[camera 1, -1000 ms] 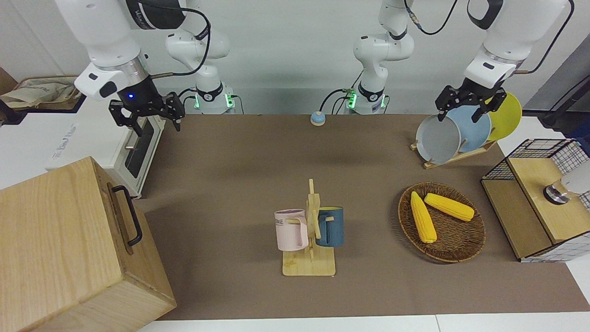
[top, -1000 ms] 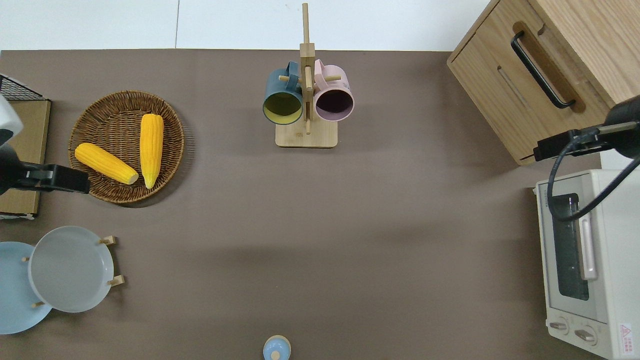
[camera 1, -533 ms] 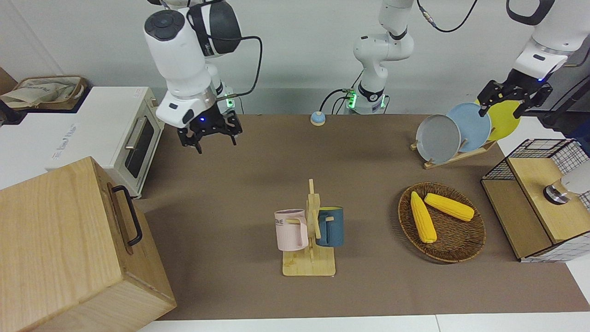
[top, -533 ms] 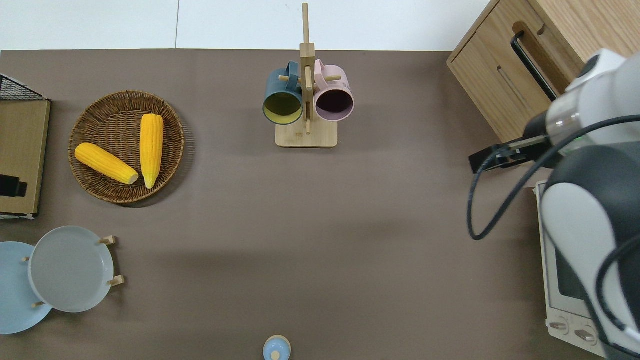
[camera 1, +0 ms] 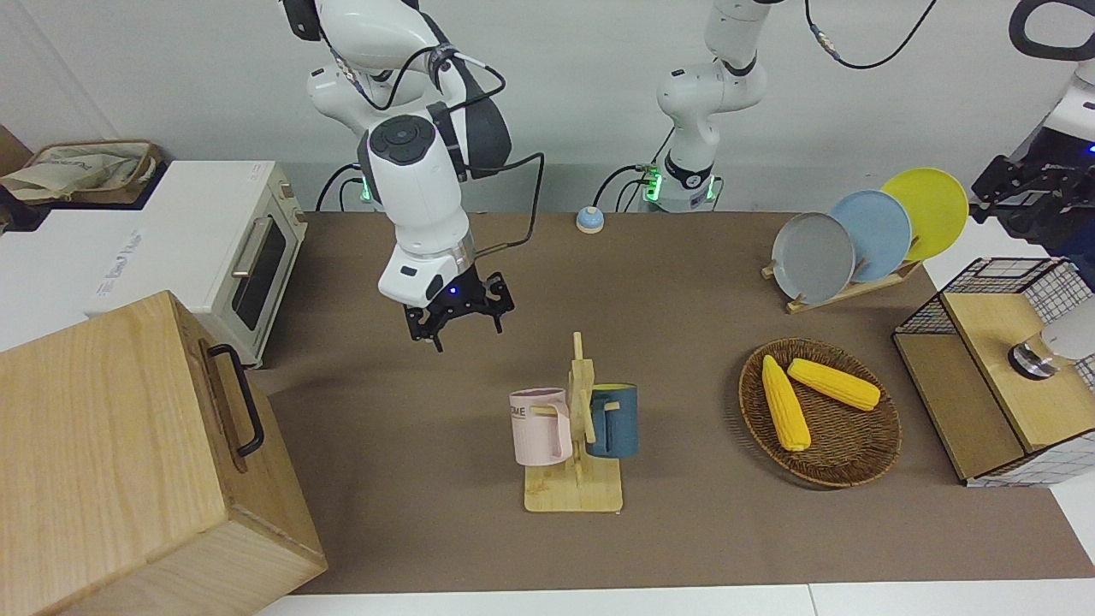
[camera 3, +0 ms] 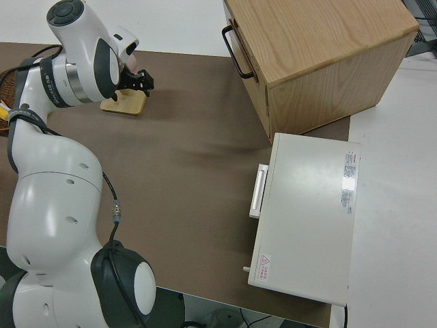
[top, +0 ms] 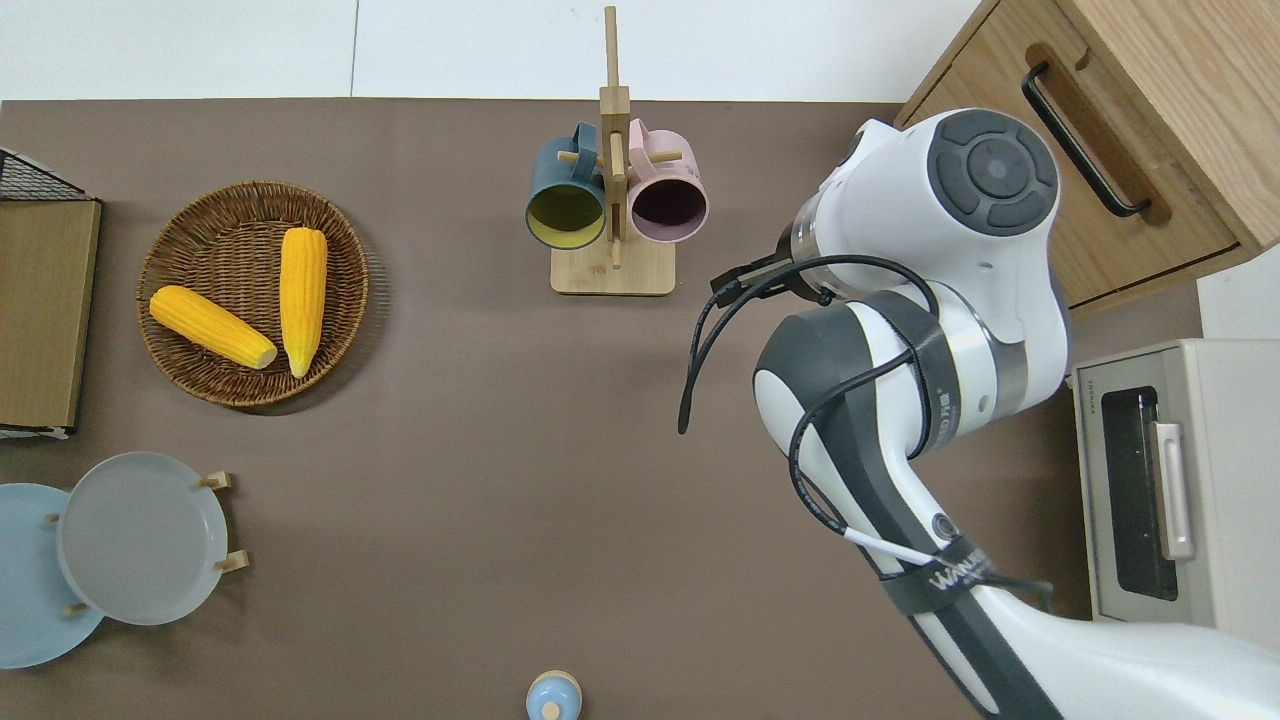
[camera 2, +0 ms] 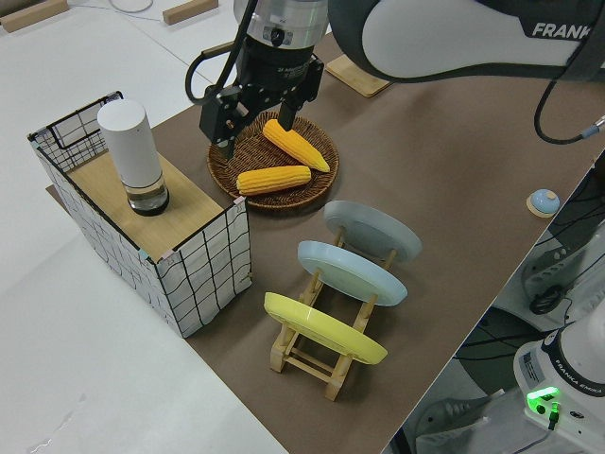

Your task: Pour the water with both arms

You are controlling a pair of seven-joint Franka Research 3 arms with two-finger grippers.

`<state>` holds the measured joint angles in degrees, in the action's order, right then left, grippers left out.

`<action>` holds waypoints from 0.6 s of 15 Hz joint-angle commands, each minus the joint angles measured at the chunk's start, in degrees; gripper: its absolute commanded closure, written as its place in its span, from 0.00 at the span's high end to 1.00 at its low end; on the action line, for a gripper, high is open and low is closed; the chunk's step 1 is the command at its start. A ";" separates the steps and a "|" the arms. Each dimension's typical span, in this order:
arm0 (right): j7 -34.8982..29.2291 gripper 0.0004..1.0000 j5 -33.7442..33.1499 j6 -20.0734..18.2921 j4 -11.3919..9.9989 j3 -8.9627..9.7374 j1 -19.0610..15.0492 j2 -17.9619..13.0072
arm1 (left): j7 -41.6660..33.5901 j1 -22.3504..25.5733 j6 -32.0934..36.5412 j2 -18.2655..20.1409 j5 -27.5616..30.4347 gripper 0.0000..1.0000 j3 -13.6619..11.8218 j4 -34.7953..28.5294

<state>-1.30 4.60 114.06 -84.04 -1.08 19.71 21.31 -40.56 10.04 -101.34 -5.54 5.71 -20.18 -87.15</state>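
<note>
Right gripper (camera 1: 466, 329): fingers apart, nothing in them. It hangs above bare mat, beside the mug rack (camera 1: 573, 494) on the right arm's end, and points down.

Left gripper (camera 2: 251, 130): also spread open, empty, up in the air at the left arm's end of the table. The overhead view doesn't catch it, so I can't say what it's over. From the side it shows close to the white canister (camera 2: 132, 151) and the corn basket (camera 2: 317, 180).

My read is that the pour pairs the canister with a mug.
- The pink mug (camera 1: 539, 428) hangs by its handle on a rack peg, mouth toward the robots, on the side closest to my right gripper. The blue mug (camera 1: 614, 421) is on the opposite peg.
- The pink mug looks rigid, light and smooth, probably ceramic, so chip risk. I'd pinch across the wall at the rim or take the body, then slide it off along the peg. No twisting.
- The canister stands upright on the wooden top of the wire crate (camera 2: 203, 274). It's a tall, smooth cylinder, likely slippery and top-heavy if full. I'd grip it mid-body, square on.
- I can't tell the fill level.
</note>
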 commanded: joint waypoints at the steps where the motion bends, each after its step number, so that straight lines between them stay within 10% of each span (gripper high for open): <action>1: -0.10 0.99 0.93 7.91 1.59 0.99 -0.11 3.81 | -6.01 4.72 -5.00 -4.38 4.64 0.99 0.05 1.46; 9: 2.61 0.97 -0.38 20.31 4.42 1.43 1.03 8.92 | -11.64 9.21 -19.05 -9.13 22.04 0.99 0.58 0.76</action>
<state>-1.01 4.61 130.56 -81.40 0.20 21.04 28.44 -51.00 18.82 -115.00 -12.77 21.99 -20.26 -87.09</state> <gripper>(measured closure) 0.013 0.009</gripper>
